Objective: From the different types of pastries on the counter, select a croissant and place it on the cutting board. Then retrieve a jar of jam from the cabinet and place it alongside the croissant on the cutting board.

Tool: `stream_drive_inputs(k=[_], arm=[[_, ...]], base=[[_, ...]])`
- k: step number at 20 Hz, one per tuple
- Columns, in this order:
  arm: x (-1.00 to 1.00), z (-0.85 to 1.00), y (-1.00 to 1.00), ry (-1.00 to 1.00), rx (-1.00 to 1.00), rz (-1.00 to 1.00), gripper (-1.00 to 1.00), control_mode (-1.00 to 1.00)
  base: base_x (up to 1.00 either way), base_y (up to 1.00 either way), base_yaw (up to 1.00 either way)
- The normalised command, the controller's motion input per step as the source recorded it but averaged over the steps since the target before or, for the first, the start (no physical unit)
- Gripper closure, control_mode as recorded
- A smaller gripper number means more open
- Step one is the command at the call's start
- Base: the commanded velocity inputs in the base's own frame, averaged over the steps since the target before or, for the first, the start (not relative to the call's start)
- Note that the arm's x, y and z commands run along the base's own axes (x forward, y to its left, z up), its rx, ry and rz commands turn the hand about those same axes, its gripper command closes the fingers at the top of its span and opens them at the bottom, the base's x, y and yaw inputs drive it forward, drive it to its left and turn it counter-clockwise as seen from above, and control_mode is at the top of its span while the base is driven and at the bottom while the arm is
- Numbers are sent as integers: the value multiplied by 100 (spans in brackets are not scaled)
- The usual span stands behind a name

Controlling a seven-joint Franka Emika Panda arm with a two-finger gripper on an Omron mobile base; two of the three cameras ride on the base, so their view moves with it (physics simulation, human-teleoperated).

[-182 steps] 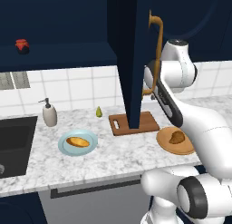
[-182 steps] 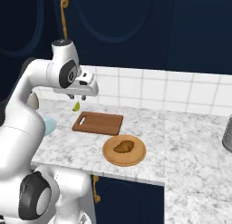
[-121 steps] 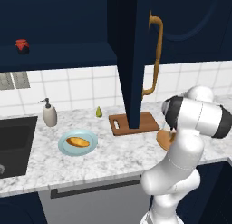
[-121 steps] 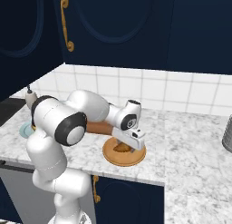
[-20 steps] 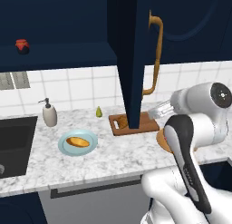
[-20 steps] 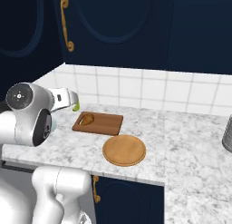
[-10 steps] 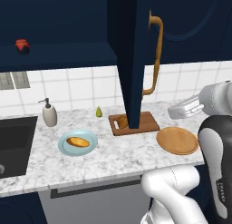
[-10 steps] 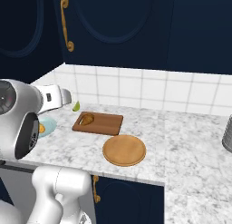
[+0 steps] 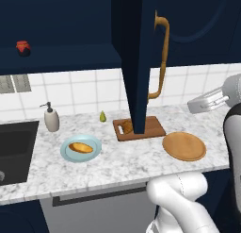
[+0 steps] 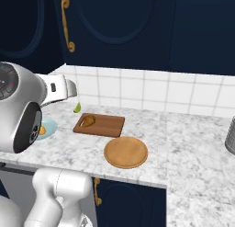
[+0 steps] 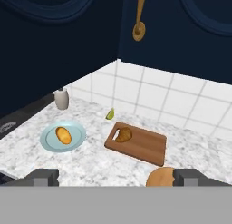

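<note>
Now 1 croissant (image 11: 123, 135) lies on 1 cutting board (image 11: 144, 144); beside that board, 1 bun on 1 blue plate (image 11: 50, 143); jaws wide, holding nothing.

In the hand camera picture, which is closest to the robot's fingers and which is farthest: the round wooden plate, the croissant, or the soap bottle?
1. The round wooden plate: nearest, at the bottom edge beside the right fingertip.
2. The croissant: farther off, on the left end of the cutting board, mid-picture.
3. The soap bottle: farthest, at the back left by the wall.

The fingers stand wide apart, holding nothing.
</note>
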Motion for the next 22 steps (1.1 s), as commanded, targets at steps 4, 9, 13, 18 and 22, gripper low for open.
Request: stream_drive_inputs(k=[4, 9, 13, 18, 22], arm=[[-31, 0, -27, -6, 0, 0, -100, -100], [-13, 0, -9, -3, 0, 0, -100, -100], [0, 0, 0, 0, 0, 0, -100, -100], [0, 0, 0, 0, 0, 0, -100, -100], [0, 0, 0, 0, 0, 0, -100, -100]], base=[[0, 0, 0], [0, 0, 0], [0, 0, 0], [0, 0, 0], [0, 0, 0]])
